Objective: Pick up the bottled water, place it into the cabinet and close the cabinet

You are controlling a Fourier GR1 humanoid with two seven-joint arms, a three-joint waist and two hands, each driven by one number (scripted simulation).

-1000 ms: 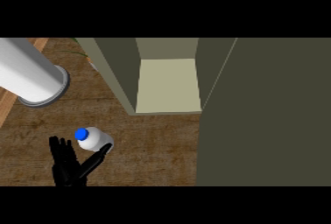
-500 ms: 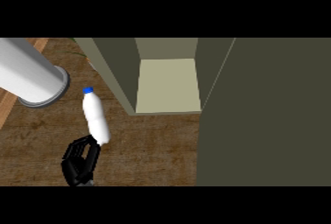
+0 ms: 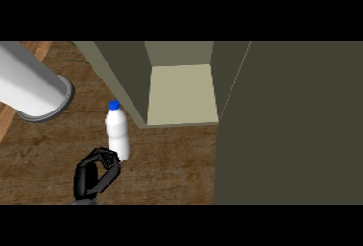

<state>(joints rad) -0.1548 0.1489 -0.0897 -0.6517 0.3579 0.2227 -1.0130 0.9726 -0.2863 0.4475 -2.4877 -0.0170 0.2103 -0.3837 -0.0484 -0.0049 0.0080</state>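
- Since a second ago: tipped from cap-toward-camera to lying long across the view, bottled water [image 3: 117, 133] with blue cap [image 3: 113, 104] pointing up toward the cabinet [image 3: 135, 81]; moved right, closer to the cabinet, and turned more upright in the view over the last half second.
- Curled round the bottle's lower end: one black hand [image 3: 96, 174], coming in from the lower edge at left of centre, fingers bent and closed on the base, most of the bottle body left showing above.
- Which hand it is: hard to tell from this view alone; taken as the left by its place.
- Just left of the cabinet's near wall: the cap, close to the wall but apart from it.
- Open: the cabinet, pale inner shelf [image 3: 181, 93] showing, dark door [image 3: 291, 125] swung out and filling the right side.
- Upper left: big grey cylinder [image 3: 32, 89], well apart from the bottle.
- Bare wooden counter [image 3: 170, 163] between hand and door edge.
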